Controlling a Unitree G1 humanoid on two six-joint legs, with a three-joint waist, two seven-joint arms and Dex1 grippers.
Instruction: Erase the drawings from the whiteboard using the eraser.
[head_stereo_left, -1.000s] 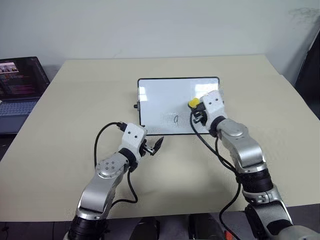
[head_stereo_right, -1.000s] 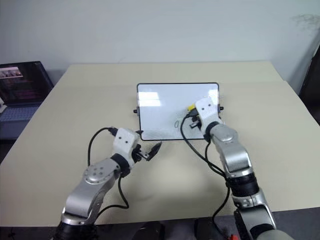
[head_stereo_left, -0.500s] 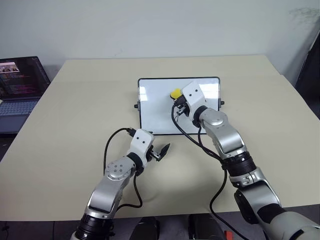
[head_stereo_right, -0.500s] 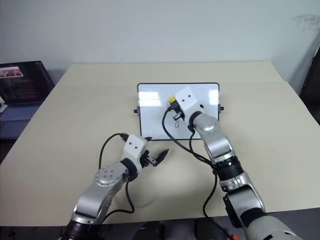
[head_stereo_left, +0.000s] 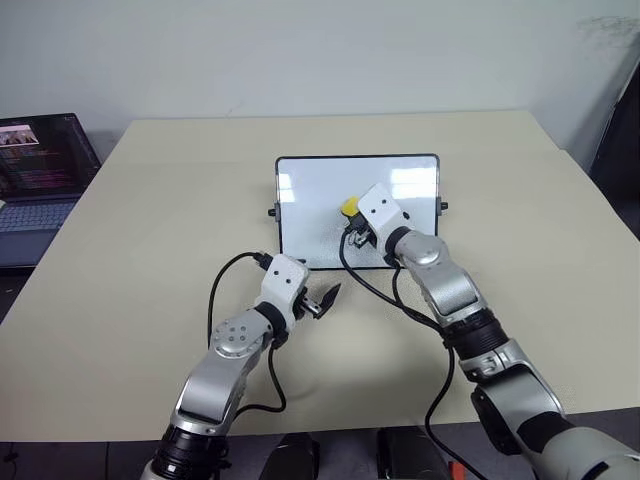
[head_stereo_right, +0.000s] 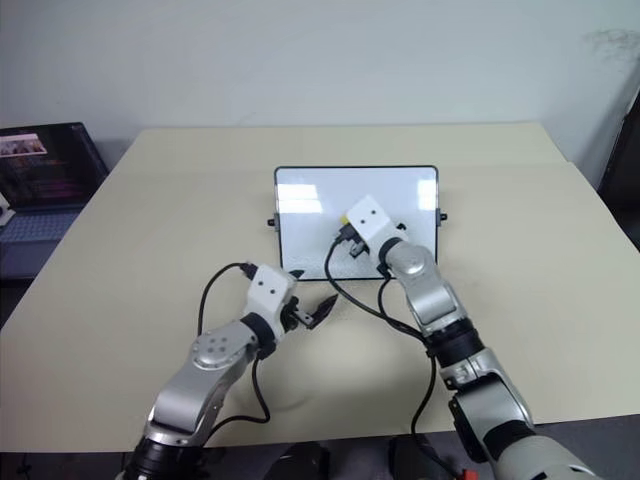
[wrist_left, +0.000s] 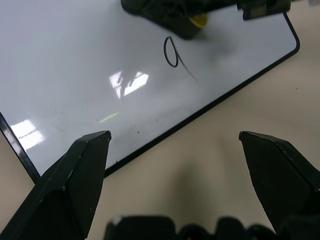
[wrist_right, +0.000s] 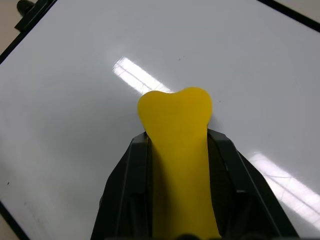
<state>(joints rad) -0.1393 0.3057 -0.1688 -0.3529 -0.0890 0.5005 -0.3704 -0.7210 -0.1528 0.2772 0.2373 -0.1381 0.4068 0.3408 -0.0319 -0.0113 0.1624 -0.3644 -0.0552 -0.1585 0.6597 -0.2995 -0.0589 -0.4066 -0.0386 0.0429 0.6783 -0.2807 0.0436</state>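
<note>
right gripper (wrist_right: 176, 165) clamped on eraser (wrist_right: 176, 150), centre frame over whiteboard (head_stereo_left: 310, 215). 1 mark, a 9 (wrist_left: 171, 51), just beside eraser toward board's near edge. left gripper (head_stereo_left: 318, 300) wide, empty, farther off.
</note>
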